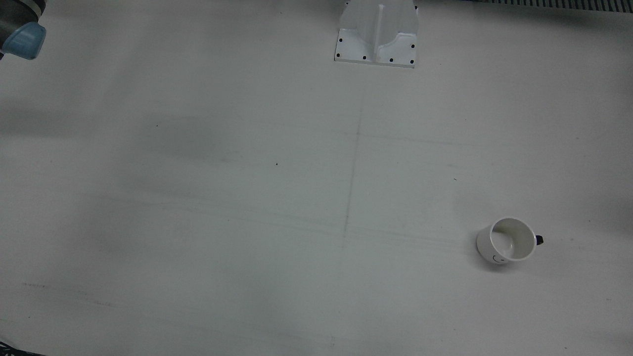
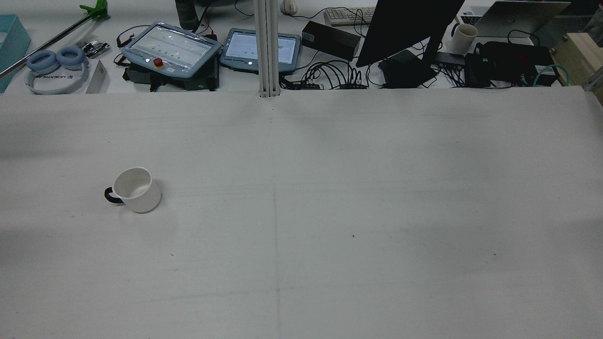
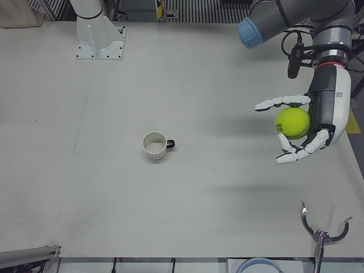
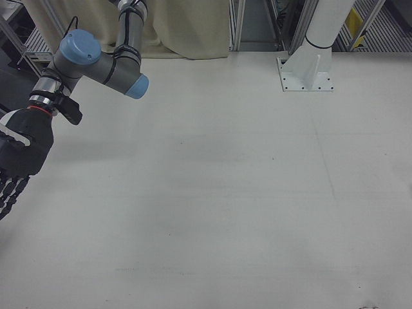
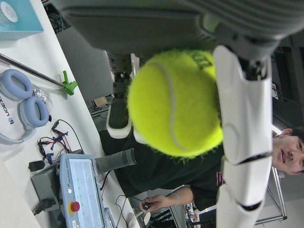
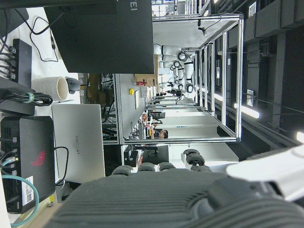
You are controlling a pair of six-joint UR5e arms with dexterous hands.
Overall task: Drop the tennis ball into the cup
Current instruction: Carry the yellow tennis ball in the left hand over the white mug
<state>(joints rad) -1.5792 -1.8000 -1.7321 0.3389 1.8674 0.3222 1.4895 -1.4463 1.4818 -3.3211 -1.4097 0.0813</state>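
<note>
The right hand [image 4: 16,161] is cut off by the right-front view's left edge, so how its fingers [image 4: 8,190] stand cannot be told. The small dark mark on the cup [image 1: 505,241] (near its base) is too small to read.

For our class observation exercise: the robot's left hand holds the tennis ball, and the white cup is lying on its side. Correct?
Not quite. The left hand does hold the tennis ball, but the white cup stands upright, mouth up, as the left-front view shows.
</note>
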